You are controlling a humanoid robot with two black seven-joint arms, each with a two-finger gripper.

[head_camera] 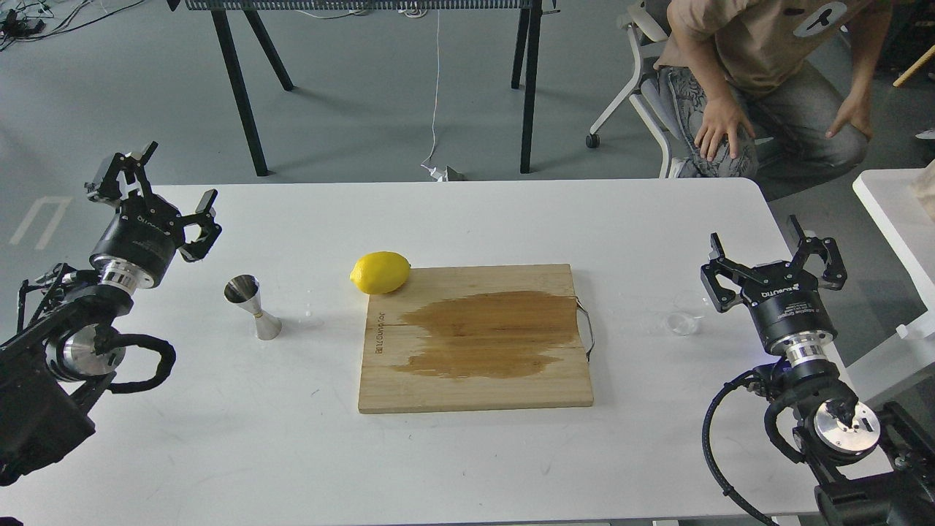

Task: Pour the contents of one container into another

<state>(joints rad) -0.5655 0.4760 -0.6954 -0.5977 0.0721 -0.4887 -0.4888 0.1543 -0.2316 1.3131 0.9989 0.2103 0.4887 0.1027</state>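
A tiny clear cup (682, 323) stands on the white table (467, 219) at the right, just left of my right gripper (768, 250). That gripper is open, fingers spread wide and pointing up, holding nothing. The shiny steel hourglass jigger (253, 307) stands upright at the left of the table. My left gripper (169, 188) hovers up and to the left of the jigger, open and empty, well apart from it.
A wooden cutting board (475, 380) with a large dark wet stain lies in the middle. A yellow lemon (380, 272) rests at its far left corner. A few droplets lie beside the jigger. A seated person (767, 66) is behind the table's far right.
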